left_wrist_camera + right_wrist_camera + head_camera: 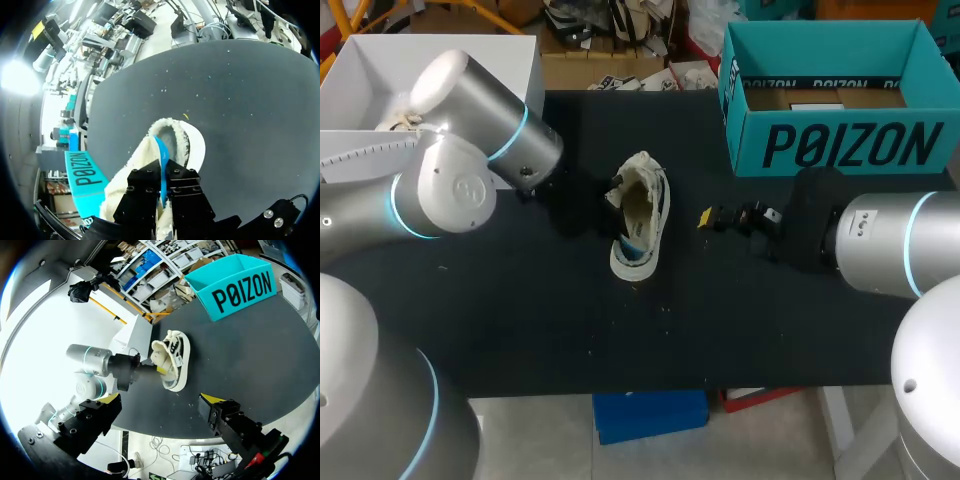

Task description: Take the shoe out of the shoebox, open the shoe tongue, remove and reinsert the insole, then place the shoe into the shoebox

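Observation:
A cream shoe (640,215) with dark laces lies on the black table (520,320), between my two arms. My left gripper (616,192) is at the shoe's opening. In the left wrist view its black fingers (145,187) are shut on a thin blue insole edge (161,160) that runs out of the shoe (172,137); the yellow tips are hidden. My right gripper (718,217) hovers just right of the shoe, open and empty. The right wrist view shows its gripper (160,401) spread wide, with the shoe (172,357) ahead. The teal shoebox (840,145) stands open at the back right.
A white box (500,60) stands at the back left, behind my left arm. The teal shoebox (240,290) is beyond the shoe in the right wrist view, and the left arm (100,362) comes to the shoe from the other side. Bare black table lies in front of the shoe.

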You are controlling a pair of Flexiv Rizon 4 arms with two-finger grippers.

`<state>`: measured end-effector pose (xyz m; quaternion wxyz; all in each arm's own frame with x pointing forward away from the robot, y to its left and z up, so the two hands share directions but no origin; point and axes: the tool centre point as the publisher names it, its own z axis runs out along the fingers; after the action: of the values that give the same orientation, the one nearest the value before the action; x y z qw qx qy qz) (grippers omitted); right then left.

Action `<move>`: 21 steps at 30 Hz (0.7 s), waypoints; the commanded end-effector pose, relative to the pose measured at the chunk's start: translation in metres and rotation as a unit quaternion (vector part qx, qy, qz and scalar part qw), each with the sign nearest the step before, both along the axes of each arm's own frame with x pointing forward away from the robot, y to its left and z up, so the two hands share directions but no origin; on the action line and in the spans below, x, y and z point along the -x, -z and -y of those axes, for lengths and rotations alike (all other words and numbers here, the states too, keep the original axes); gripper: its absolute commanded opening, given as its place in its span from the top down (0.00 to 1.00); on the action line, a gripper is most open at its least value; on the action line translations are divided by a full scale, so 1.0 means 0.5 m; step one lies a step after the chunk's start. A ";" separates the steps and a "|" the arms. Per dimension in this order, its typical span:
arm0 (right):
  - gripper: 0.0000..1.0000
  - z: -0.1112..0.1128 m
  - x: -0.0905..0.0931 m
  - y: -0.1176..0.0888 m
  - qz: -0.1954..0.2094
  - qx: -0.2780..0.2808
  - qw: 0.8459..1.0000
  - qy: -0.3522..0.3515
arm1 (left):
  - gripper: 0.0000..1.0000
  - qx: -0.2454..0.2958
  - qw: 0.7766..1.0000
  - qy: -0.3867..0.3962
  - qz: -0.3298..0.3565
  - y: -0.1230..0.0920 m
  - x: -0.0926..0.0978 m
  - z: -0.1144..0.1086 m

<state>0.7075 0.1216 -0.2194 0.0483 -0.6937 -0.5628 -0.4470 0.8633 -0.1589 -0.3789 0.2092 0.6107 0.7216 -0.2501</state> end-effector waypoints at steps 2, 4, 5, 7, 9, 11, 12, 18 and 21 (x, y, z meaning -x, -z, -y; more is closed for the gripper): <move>0.00 -0.004 0.003 0.005 0.003 -0.001 1.000 0.004 | 1.00 -0.003 1.000 -0.007 0.003 0.009 -0.017 0.014; 0.00 -0.004 0.003 0.005 0.003 -0.001 1.000 0.004 | 1.00 -0.005 1.000 -0.007 0.002 0.011 -0.019 0.018; 0.00 -0.004 0.003 0.005 0.003 -0.001 1.000 0.004 | 1.00 -0.008 1.000 -0.005 0.000 0.013 -0.018 0.021; 0.00 -0.004 0.003 0.005 0.003 -0.001 1.000 0.004 | 1.00 -0.011 1.000 0.000 -0.004 0.016 -0.013 0.025; 0.00 -0.004 0.003 0.005 0.003 -0.001 1.000 0.004 | 0.90 -0.014 1.000 0.006 -0.008 0.018 -0.007 0.028; 0.00 -0.004 0.003 0.005 0.003 -0.001 1.000 0.004 | 0.69 -0.016 1.000 0.013 -0.012 0.015 0.000 0.027; 0.00 -0.004 0.003 0.005 0.003 -0.001 1.000 0.004 | 0.61 -0.017 1.000 0.014 -0.012 0.010 0.003 0.024; 0.00 -0.004 0.003 0.005 0.003 -0.001 1.000 0.004 | 0.18 -0.011 1.000 0.022 -0.003 -0.061 0.013 -0.011; 0.00 -0.004 0.003 0.005 0.003 -0.001 1.000 0.004 | 0.20 -0.009 1.000 0.022 0.006 -0.095 0.018 -0.025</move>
<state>0.7075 0.1216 -0.2194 0.0483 -0.6937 -0.5628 -0.4470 0.8654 -0.1650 -0.3564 0.2003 0.6291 0.7077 -0.2513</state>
